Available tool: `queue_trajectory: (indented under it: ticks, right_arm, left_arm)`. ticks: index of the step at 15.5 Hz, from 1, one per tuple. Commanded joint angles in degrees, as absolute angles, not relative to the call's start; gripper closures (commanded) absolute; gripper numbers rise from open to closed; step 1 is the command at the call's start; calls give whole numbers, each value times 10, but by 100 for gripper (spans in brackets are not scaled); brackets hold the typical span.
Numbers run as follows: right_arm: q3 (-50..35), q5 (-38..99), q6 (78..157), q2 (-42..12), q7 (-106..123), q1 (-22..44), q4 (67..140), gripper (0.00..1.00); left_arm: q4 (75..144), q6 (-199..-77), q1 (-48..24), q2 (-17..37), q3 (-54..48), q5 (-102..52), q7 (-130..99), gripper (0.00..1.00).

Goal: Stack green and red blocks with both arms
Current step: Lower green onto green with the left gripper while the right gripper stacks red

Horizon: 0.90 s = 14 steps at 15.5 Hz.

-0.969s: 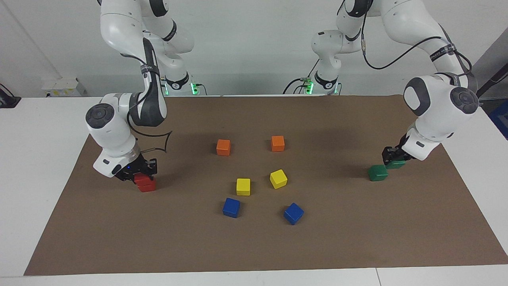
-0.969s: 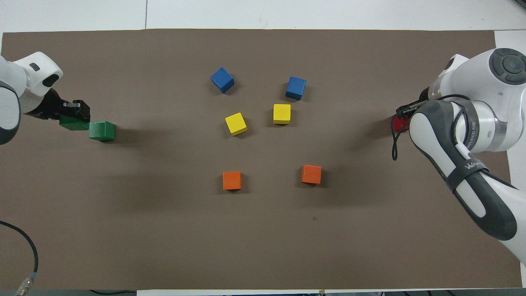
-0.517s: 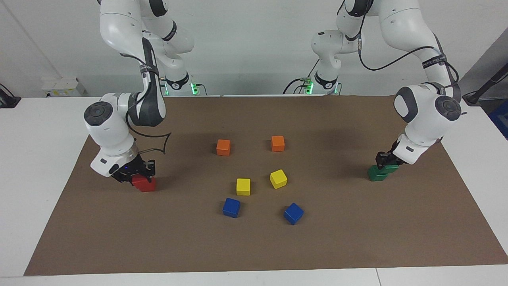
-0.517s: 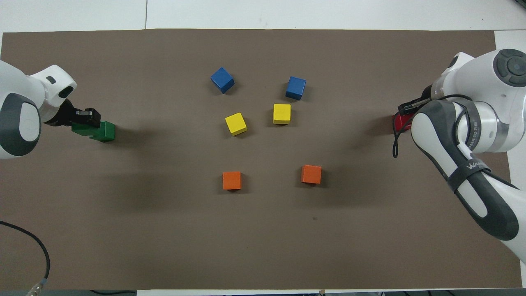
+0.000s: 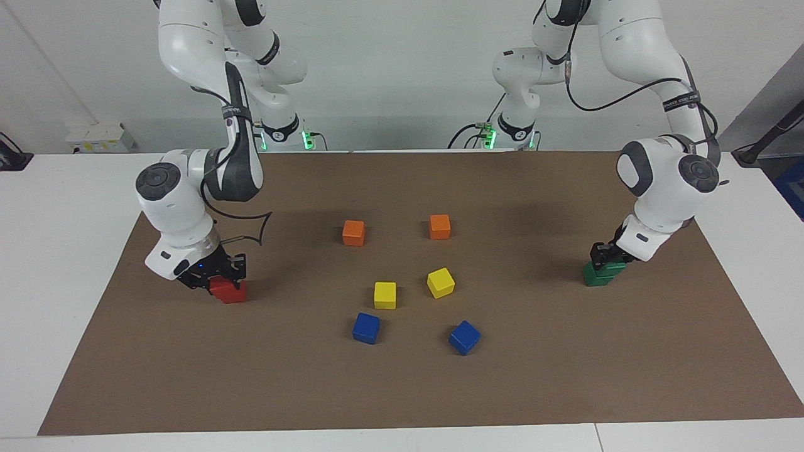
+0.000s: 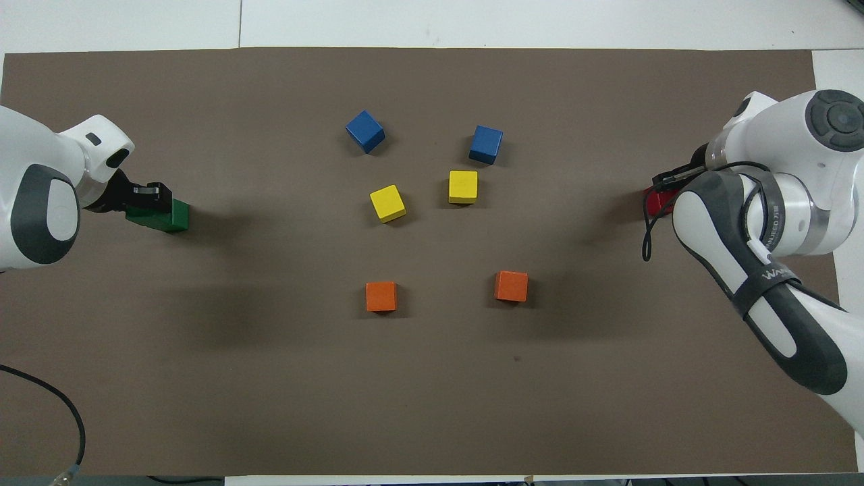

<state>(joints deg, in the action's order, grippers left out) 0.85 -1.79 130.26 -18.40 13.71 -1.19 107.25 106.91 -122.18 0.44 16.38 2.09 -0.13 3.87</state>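
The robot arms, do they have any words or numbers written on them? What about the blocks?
"WAN...": pale letters on the dark band of the right arm in the overhead view; the rest is too small to read.
Band on the left arm: lettering too small to read.
The green blocks, red blocks and other cubes carry no writing.

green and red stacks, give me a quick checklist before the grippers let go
1. Upper green block sits square over the lower green block: cannot tell.
2. Left gripper is on the upper green block: ok.
3. Red blocks stacked under the right gripper: ok, though partly hidden.
4. Red stack alignment: cannot tell.
5. Orange block and the other loose blocks stand apart from both stacks: ok.
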Motion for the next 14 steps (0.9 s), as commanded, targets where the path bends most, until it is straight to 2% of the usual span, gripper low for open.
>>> queue_trajectory:
  ticks: [1,8,9,10,11,12,14]
  right_arm:
    - [3,-22,1318,-170,128,-22,1094,100]
    - [2,-18,1313,-170,98,-21,1094,100]
    - [2,-18,1313,-170,98,-22,1094,88]
    - [2,-18,1313,-170,98,-22,1094,52]
    - [2,-17,1313,-170,97,-22,1094,8]
    - [2,-17,1313,-169,97,-22,1094,0]
    - [2,-17,1311,-169,96,-22,1092,0]
  left_arm:
    - [1092,-1237,3,145,23,-10,33,100]
    - [1101,-1250,4,146,23,-10,39,100]
    - [1101,-1250,4,146,23,-10,39,88]
    - [1101,-1250,3,146,23,-10,39,65]
    - [1101,-1251,4,146,23,-10,39,24]
    - [1101,-1252,5,146,23,-10,40,0]
    - [1101,-1252,5,146,23,-10,41,0]
